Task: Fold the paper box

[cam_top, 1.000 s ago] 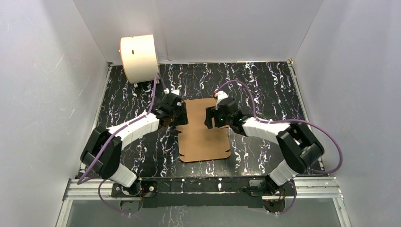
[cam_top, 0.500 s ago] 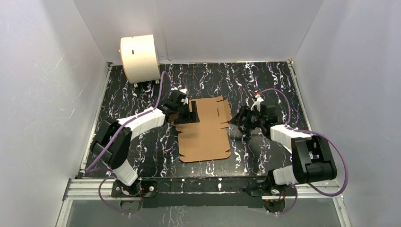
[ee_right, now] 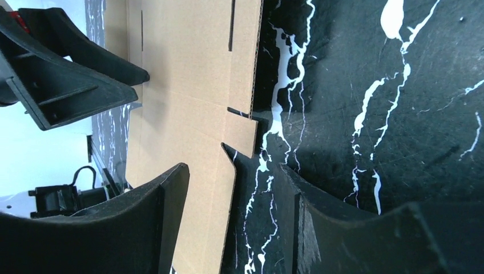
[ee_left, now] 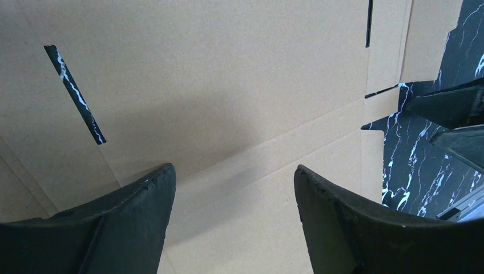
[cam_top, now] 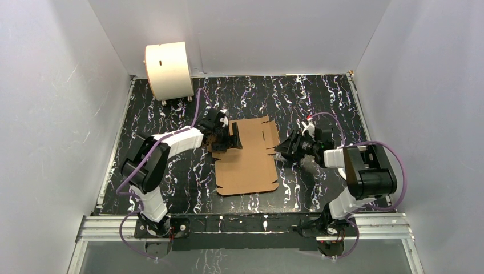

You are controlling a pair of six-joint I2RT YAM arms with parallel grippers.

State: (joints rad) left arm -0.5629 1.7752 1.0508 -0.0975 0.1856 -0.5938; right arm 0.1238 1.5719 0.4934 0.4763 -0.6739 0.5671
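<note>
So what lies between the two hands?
The paper box spans it: left hand over its left part, right hand at its right edge. Top view.

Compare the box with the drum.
The box is brown; the drum is cream-white. The box lies flat and unfolded in the middle; the drum sits bulky at the far left corner. The box is a thin die-cut sheet with flaps; the drum is round. Both show narrow slots.

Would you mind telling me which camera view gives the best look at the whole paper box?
The top external view: the paper box lies flat, nearly whole, with flaps and slots visible. The left wrist view shows only a close patch with two slots; the right wrist view shows just one notched edge.
</note>
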